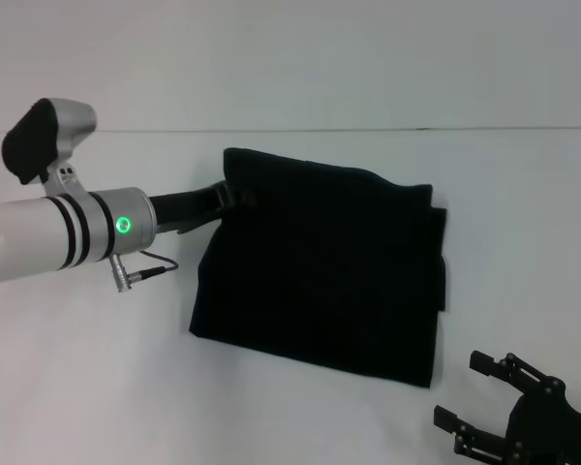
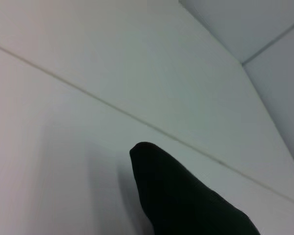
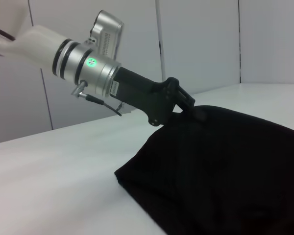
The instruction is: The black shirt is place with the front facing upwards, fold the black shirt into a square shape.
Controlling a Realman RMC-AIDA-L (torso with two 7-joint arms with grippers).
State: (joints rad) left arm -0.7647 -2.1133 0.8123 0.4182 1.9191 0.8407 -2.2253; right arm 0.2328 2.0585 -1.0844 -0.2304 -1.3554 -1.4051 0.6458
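- Head view: the black shirt point(image 1: 324, 271) lies folded into a rough rectangle on the white worktop point(image 1: 77, 368), about mid-scene. No print or label shows. Layered edges stack along its right side, and its near edge slants.
- Head view: the left arm reaches in from the left, with a green light on its wrist ring. The left tool point(image 1: 234, 197) sits at the shirt's far-left corner, touching the cloth; the fingers seem pinched on that corner, with fabric partly hiding them.
- Head view: the right tool point(image 1: 484, 392) is at the near right corner, off the shirt and apart from it, its fingers spread wide and holding nothing.
- Left wrist view: only a rounded black fold of the shirt point(image 2: 181, 200) shows over the white worktop point(image 2: 63, 147). A pale wall rises behind. The tool's own fingers are out of shot.
- Right wrist view: the left tool point(image 3: 193, 111) presses at the raised far corner of the shirt point(image 3: 225, 166), appearing clamped on the cloth. The shirt's corner lifts slightly toward it, while the rest lies on the worktop point(image 3: 49, 186).
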